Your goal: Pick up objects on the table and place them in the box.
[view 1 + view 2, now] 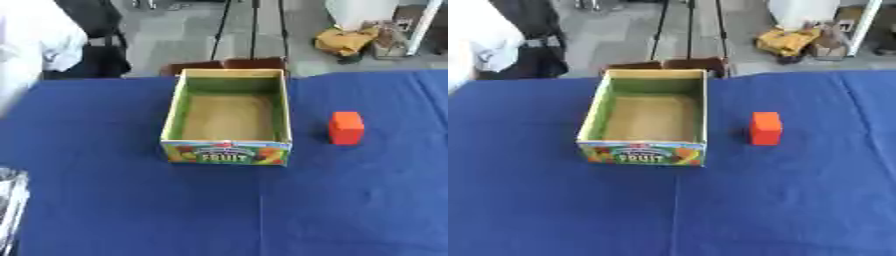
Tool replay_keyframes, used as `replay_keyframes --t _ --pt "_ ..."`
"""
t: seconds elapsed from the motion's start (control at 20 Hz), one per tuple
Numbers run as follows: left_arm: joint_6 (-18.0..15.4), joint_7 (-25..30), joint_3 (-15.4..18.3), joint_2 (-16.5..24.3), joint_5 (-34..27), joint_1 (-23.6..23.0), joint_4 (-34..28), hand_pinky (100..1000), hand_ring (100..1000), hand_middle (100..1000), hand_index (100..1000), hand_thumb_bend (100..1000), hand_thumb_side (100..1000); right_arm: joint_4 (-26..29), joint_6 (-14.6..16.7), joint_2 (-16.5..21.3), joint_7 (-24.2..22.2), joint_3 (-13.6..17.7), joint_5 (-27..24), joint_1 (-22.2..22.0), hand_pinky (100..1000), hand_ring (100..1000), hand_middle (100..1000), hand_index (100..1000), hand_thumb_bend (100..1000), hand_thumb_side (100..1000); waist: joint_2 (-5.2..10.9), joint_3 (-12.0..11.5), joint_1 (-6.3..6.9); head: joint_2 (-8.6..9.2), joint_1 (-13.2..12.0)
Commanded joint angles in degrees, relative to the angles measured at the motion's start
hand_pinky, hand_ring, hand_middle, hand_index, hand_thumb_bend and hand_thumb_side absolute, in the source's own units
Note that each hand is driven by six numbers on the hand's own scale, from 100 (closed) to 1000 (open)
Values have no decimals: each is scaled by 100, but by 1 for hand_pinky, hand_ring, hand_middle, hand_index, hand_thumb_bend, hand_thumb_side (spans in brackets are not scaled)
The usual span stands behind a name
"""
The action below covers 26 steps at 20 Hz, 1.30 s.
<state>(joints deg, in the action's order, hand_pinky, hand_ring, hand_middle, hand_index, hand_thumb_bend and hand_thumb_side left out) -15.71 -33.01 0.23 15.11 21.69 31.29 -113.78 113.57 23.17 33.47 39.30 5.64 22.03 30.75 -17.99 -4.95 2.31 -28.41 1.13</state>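
An open cardboard box (171,116) with "FRUIT" printed on its front stands upright in the middle of the blue table (131,210). Its inside has green walls and a brown bottom, with nothing in it. An orange-red block (346,128) stands on the cloth to the right of the box, about a hand's width from its wall. A blurred silvery part of my left arm or hand (9,200) shows at the lower left edge of the left eye view, far from both. My right hand appears in neither view.
The table's far edge runs just behind the box, where a brown piece of furniture (224,65) pokes up. Beyond it are grey floor, tripod legs (238,25) and a yellow bundle (346,40).
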Motion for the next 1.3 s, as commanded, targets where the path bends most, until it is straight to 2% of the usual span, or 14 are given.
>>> replay_keyframes --t 0.05,0.25,0.4,0.55,0.6,0.7,0.8,0.95,1.1,1.2,1.3 --pt "2 -23 47 140 17 36 -81 742 861 840 944 100 951 102 -29 166 -26 38 17 138 707 757 662 758 100 1000 227 -6 -36 37 -13" --pt "12 -14 40 153 7 26 -81 742 861 839 944 100 951 102 -335 298 -263 -72 8 418 715 775 679 780 100 1000 232 -12 -37 6 -1" --pt "16 0 28 152 -4 18 -81 741 861 839 944 100 951 102 -916 487 -848 -219 65 768 728 798 699 802 100 1000 242 -32 -47 2 18" --pt "20 13 19 154 -12 8 -81 741 861 839 944 100 950 44 -1605 651 -1728 -374 198 1120 752 836 724 830 100 1000 260 -53 -54 -19 42" --pt "22 17 16 155 -15 4 -81 741 861 839 944 100 950 -59 -1821 706 -2116 -443 248 1264 757 842 724 834 131 1000 267 -61 -56 -23 51" --pt "26 26 9 156 -21 -4 -81 741 861 838 944 100 949 -338 -2128 794 -2887 -561 358 1547 768 852 734 846 197 1000 279 -67 -60 -30 65" --pt "32 35 2 157 -29 -13 -81 740 861 838 944 100 949 -745 -2304 858 -3673 -672 538 1847 773 857 738 849 246 1000 286 -68 -63 -35 75" --pt "40 48 -9 163 -40 -22 -81 740 860 838 944 100 946 -1499 -2358 911 -4769 -841 851 2261 782 864 749 852 299 1000 292 -75 -65 -41 89" --pt "48 62 -19 169 -48 -28 -81 740 860 838 944 100 952 -2268 -2225 883 -5646 -959 1121 2612 780 861 748 842 365 1000 287 -80 -66 -37 98" --pt "47 73 -29 165 -57 -31 -81 739 860 838 943 100 953 -2741 -2074 827 -5950 -998 1301 2815 781 860 748 850 418 1000 280 -82 -65 -28 104" --pt "41 73 -34 152 -70 -27 -81 739 860 838 943 100 950 -3178 -1906 763 -6025 -1043 1521 2971 788 866 764 872 485 1000 270 -89 -61 -14 112"
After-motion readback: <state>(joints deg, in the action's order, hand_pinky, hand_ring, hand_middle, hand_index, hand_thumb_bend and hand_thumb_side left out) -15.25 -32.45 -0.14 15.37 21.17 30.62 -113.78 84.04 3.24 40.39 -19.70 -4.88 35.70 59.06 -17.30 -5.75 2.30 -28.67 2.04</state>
